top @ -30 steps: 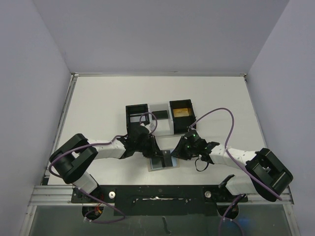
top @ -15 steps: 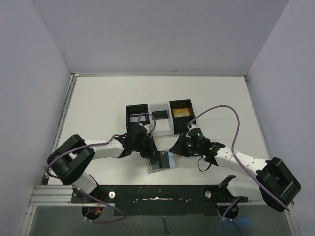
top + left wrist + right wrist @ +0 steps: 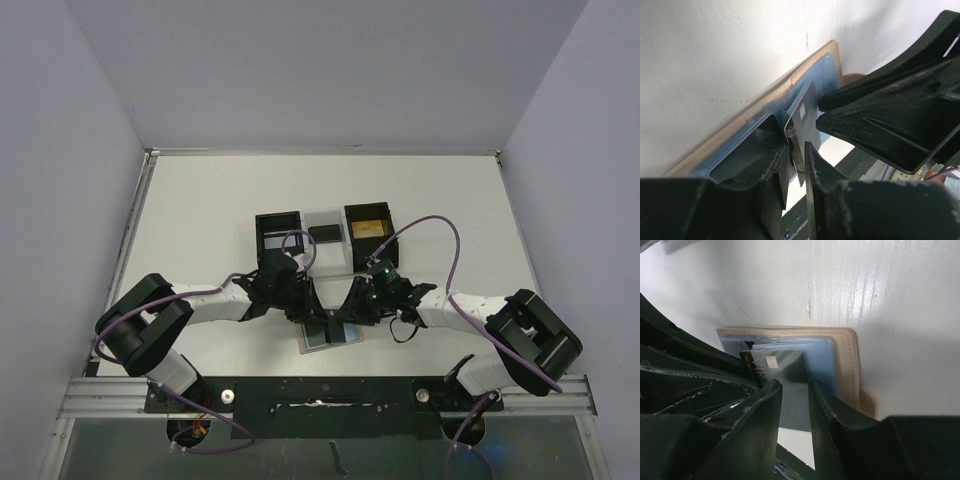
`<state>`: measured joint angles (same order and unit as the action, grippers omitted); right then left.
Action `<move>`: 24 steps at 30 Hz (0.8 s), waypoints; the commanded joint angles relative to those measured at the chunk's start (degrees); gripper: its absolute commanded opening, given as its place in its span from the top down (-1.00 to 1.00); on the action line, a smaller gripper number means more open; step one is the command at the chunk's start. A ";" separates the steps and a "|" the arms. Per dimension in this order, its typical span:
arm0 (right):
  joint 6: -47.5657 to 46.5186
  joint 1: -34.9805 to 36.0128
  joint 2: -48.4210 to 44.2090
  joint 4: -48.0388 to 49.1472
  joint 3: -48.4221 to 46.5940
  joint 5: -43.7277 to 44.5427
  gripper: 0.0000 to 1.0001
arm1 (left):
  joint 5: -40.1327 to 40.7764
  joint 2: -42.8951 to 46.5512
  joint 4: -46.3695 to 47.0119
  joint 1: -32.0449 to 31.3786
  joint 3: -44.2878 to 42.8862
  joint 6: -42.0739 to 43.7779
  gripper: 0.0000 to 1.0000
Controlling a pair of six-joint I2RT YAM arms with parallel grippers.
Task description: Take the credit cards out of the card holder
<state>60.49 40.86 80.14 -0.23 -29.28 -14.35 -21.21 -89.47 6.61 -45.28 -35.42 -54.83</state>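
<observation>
Both pincers at the open holder [image 3: 331,331]
Left pincer [image 3: 796,150] and right pincer [image 3: 794,386] stand narrow, neither closed on the dark card [image 3: 785,365] over the blue panels.

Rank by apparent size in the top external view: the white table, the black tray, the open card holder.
1. White table, largest by far.
2. Black tray.
3. Card holder, smallest, though both grippers cover part of it.

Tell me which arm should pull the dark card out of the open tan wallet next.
Left. The left gripper already has its fingers on either side of the dark VIP card sticking out of the tan wallet's blue-grey pocket. The right gripper looks better placed to brace that pocket; its grip is unclear.
</observation>
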 commanded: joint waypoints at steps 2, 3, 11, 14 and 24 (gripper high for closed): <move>2.23 0.27 0.10 -2.13 1.77 3.86 0.39 | -5.30 0.68 6.36 0.19 1.31 -2.28 0.62; 2.49 0.30 0.18 -2.09 2.03 3.89 0.39 | -6.15 0.95 8.09 0.19 2.20 -3.23 0.62; 3.05 0.31 -0.33 -1.65 2.30 3.78 0.39 | -11.41 0.98 16.64 0.19 5.57 -7.18 0.84; 3.01 0.36 -0.46 -2.26 2.38 4.35 0.40 | -9.77 1.98 14.71 0.19 5.23 -6.98 1.00; 1.95 0.32 -1.56 -5.31 1.50 6.69 0.44 | -5.86 6.09 1.84 1.27 4.72 -1.31 1.00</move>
<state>63.92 40.99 79.35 -0.47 -28.56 -12.16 -27.88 -85.93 11.81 -44.82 -29.19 -59.24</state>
